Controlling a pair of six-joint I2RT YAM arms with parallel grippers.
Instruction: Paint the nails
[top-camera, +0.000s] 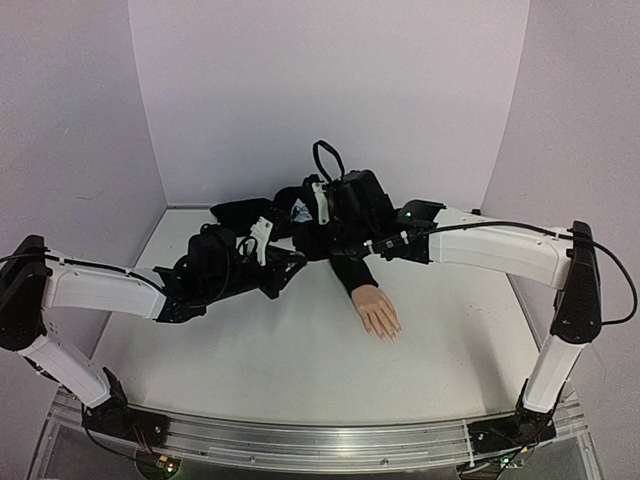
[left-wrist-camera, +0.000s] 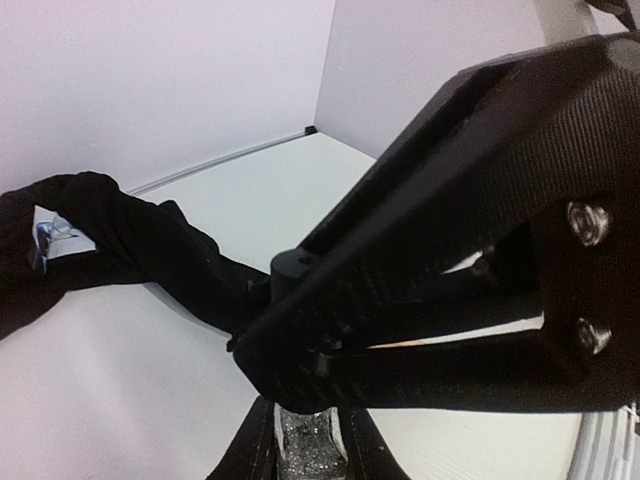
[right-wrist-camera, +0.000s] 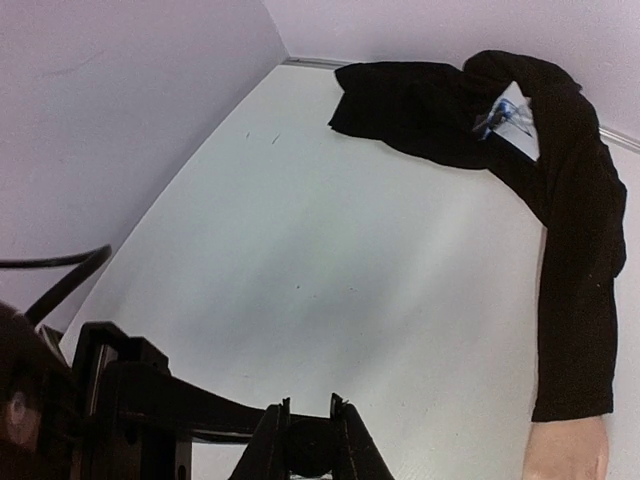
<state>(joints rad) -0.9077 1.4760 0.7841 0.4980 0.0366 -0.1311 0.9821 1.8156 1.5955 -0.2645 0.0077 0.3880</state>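
The skin-coloured mannequin hand (top-camera: 378, 312) lies palm down mid-table, its pale nails (top-camera: 390, 334) pointing at the near edge. Its black sleeve (top-camera: 350, 268) runs back under the arms. Behind it the two grippers meet. My left gripper (left-wrist-camera: 308, 430) is shut on a small clear bottle (left-wrist-camera: 305, 452) of silver glitter polish. My right gripper (right-wrist-camera: 310, 405) comes in from above and is shut on the bottle's round black cap (right-wrist-camera: 311, 447). In the top view the left gripper (top-camera: 290, 268) and right gripper (top-camera: 312, 243) hide the bottle. The right wrist view shows only the wrist (right-wrist-camera: 565, 450) of the hand, not the nails.
The sleeve (right-wrist-camera: 575, 300) is a long black cloth bunched toward the back wall, with a white label (right-wrist-camera: 505, 118) on it. White walls close the table on the left, back and right. A metal rail (top-camera: 320, 440) carries the arm bases at the near edge.
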